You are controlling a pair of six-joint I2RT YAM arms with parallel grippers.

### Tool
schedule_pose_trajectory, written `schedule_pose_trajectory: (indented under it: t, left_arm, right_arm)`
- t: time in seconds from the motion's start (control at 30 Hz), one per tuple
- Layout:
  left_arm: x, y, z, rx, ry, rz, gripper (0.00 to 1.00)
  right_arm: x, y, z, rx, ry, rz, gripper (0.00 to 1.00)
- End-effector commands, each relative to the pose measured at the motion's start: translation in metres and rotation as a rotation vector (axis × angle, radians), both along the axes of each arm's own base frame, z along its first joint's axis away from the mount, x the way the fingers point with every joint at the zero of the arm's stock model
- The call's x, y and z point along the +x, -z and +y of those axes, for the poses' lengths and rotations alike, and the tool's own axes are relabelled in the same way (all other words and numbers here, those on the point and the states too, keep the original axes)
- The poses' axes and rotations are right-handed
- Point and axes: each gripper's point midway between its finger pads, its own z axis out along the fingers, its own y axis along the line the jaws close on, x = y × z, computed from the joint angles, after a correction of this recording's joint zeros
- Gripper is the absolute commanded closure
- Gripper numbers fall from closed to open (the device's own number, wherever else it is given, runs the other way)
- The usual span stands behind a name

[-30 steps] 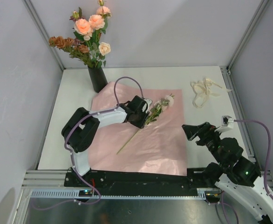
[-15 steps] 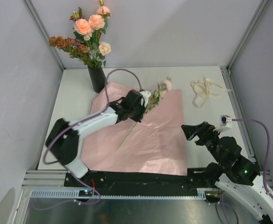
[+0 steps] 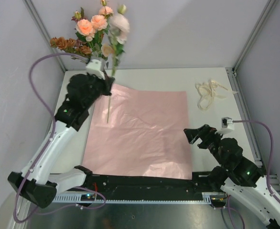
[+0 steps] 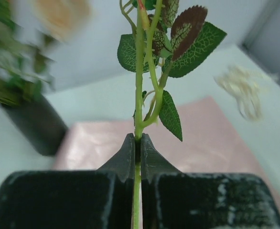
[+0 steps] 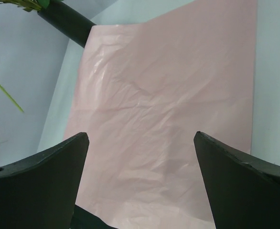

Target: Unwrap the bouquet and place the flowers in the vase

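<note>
From above, the tall black matte vase (image 4: 35, 125) hides behind my left gripper (image 4: 136, 141) — its wrist view shows it blurred, beside the pink paper sheet (image 3: 145, 133). That gripper pinches a green-stemmed pale-pink rose (image 3: 119, 22) upright, beside the peach roses (image 3: 92, 24). My right gripper (image 5: 141, 138) gapes empty. White table (image 3: 154, 77), cream ribbon (image 3: 208, 93) far right — grey walls (image 3: 188, 33).

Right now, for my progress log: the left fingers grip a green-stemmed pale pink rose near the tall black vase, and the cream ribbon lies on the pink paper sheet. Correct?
No: the cream ribbon lies on the white table, right of the pink paper sheet; the top view shows it. The rest holds.
</note>
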Motion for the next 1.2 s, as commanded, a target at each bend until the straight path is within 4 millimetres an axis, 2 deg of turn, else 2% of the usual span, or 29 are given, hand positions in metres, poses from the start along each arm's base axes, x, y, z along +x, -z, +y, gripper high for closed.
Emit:
schedule_pose_trajectory:
  t: [0.0, 0.07, 0.13, 0.23, 0.3, 0.4, 0.5, 0.7, 0.83, 1.17]
  left_arm:
    - [0.01, -0.102, 0.06, -0.082, -0.17, -0.332, 1.0]
    - [0.019, -0.124, 0.086, -0.134, -0.259, -0.416, 1.0]
    - [0.031, -0.139, 0.109, -0.189, -0.328, -0.474, 1.0]
    - [0.049, -0.153, 0.131, -0.208, -0.405, -0.535, 1.0]
    - [0.063, -0.16, 0.138, -0.187, -0.43, -0.562, 1.0]
    - [0.081, -0.169, 0.141, -0.154, -0.423, -0.629, 1.0]
    - [0.088, -0.181, 0.143, -0.147, -0.418, -0.752, 1.0]
    - [0.11, -0.189, 0.145, -0.17, -0.371, -0.873, 1.0]
    - [0.134, -0.18, 0.142, -0.165, -0.334, -0.876, 1.0]
    - [0.175, -0.155, 0.132, -0.135, -0.258, -0.876, 1.0]
  right_arm:
    - [0.006, -0.001, 0.001, -0.023, 0.006, -0.018, 0.01]
    - [0.008, 0.001, 0.002, -0.036, 0.007, -0.014, 0.01]
    - [0.009, 0.002, 0.002, -0.045, 0.007, -0.011, 0.01]
    - [0.01, 0.005, 0.001, -0.055, 0.018, -0.003, 0.01]
    - [0.01, 0.006, -0.001, -0.059, 0.025, 0.001, 0.01]
    - [0.01, 0.007, -0.001, -0.064, 0.027, 0.005, 0.01]
    - [0.011, 0.007, -0.002, -0.065, 0.031, 0.006, 0.01]
    - [0.012, 0.005, 0.002, -0.073, 0.014, 0.007, 0.01]
    - [0.013, 0.005, 0.003, -0.086, 0.014, 0.02, 0.01]
    - [0.016, 0.004, 0.003, -0.093, 0.024, 0.024, 0.01]
